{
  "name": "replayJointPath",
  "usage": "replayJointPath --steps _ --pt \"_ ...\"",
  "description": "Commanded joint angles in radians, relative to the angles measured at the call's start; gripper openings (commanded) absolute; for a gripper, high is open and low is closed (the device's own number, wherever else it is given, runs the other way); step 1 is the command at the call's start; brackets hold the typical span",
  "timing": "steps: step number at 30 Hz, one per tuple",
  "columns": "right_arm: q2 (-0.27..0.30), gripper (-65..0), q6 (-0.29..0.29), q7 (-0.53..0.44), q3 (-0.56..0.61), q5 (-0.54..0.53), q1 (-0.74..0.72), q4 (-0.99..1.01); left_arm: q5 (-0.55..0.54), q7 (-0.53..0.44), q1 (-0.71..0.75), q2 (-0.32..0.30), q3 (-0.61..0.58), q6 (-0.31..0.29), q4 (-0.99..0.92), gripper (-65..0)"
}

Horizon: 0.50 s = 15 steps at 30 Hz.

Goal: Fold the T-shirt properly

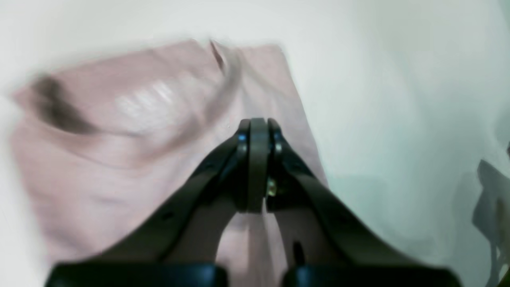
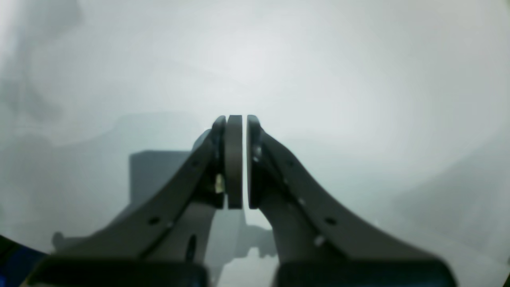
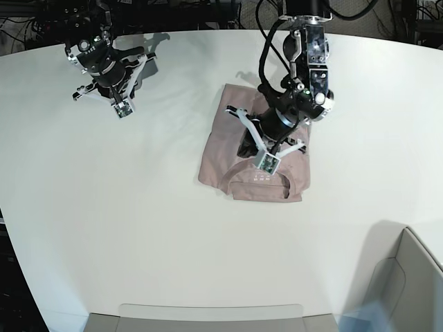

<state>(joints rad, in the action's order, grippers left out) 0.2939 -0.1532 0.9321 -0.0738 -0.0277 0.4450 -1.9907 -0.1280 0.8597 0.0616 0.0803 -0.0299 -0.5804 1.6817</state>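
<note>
The dusty-pink T-shirt (image 3: 235, 149) lies folded into a compact rectangle at the table's middle, its collar and neck label toward the front edge. In the left wrist view it (image 1: 119, 159) is blurred, with the collar and white label print showing. My left gripper (image 3: 266, 162) hovers over the shirt's collar end; its fingertips (image 1: 258, 127) are pressed together with nothing between them. My right gripper (image 3: 122, 108) is far off at the table's back left, over bare white table. Its jaws (image 2: 244, 119) show only a thin slit and hold nothing.
A grey open box (image 3: 408, 277) stands at the front right corner. A grey tray rim (image 3: 208, 311) runs along the front edge. Cables and dark equipment (image 3: 208, 14) line the back of the white table (image 3: 138, 207).
</note>
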Motion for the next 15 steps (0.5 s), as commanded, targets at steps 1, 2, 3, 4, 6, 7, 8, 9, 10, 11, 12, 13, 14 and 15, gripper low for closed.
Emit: replayJointPath --steps 1,2,3,4,6,7,8,9,10,11,12,13,14,15 --pt "0.011 -63.7 0.002 -0.018 -0.005 -0.001 0.004 -0.019 -0.014 -0.050 -0.009 -0.006 0.009 -0.005 -0.048 -65.0" --pt "0.011 -63.7 0.002 -0.018 -0.005 -0.001 0.004 -0.020 -0.014 -0.087 -0.021 -0.007 0.028 -0.005 -0.091 -65.0" --pt "0.011 -63.7 0.002 -0.018 -0.005 0.002 0.004 -0.020 -0.014 -0.119 -0.035 -0.007 0.054 -0.005 -0.134 -65.0" --pt "0.011 -63.7 0.002 -0.018 -0.005 0.004 0.004 -0.020 -0.014 -0.148 -0.044 -0.014 0.095 -0.005 -0.174 -65.0" --pt "0.011 -63.7 0.002 -0.018 -0.005 0.004 0.005 -0.020 -0.017 -0.156 -0.062 -0.038 0.169 -0.005 -0.234 -65.0" --pt "0.011 -63.7 0.002 -0.018 -0.005 0.004 0.005 -0.020 -0.019 -0.156 -0.070 -0.050 0.195 -0.005 -0.251 -65.0" --pt "0.011 -63.7 0.002 -0.018 -0.005 0.001 0.005 -0.020 -0.019 -0.156 -0.076 -0.067 0.219 -0.006 -0.268 -65.0" --pt "0.011 -63.7 0.002 -0.018 -0.005 0.001 0.005 -0.020 -0.019 -0.159 -0.082 -0.090 0.244 -0.006 -0.283 -65.0" --pt "0.009 -63.7 0.002 -0.018 -0.005 0.001 0.005 -0.020 -0.020 -0.162 -0.088 -0.113 0.261 -0.006 -0.300 -65.0" --pt "0.009 -63.7 0.002 -0.018 -0.005 0.001 0.004 -0.020 -0.020 -0.165 -0.096 -0.136 0.275 -0.010 -0.322 -65.0" --pt "0.009 -63.6 0.002 -0.018 -0.005 0.001 0.002 -0.020 -0.020 -0.165 -0.107 -0.156 0.287 -0.011 -0.343 -65.0" --pt "0.009 -63.6 0.002 -0.018 -0.004 0.001 0.001 -0.019 -0.020 -0.165 -0.118 -0.179 0.299 -0.013 -0.364 -65.0" --pt "0.009 -63.6 0.002 -0.018 -0.002 0.001 -0.001 -0.019 -0.020 -0.167 -0.133 -0.198 0.312 -0.013 -0.386 -65.0" --pt "0.009 -63.6 0.002 -0.018 -0.001 0.001 -0.001 -0.019 -0.020 -0.167 -0.142 -0.210 0.319 -0.014 -0.404 -65.0"
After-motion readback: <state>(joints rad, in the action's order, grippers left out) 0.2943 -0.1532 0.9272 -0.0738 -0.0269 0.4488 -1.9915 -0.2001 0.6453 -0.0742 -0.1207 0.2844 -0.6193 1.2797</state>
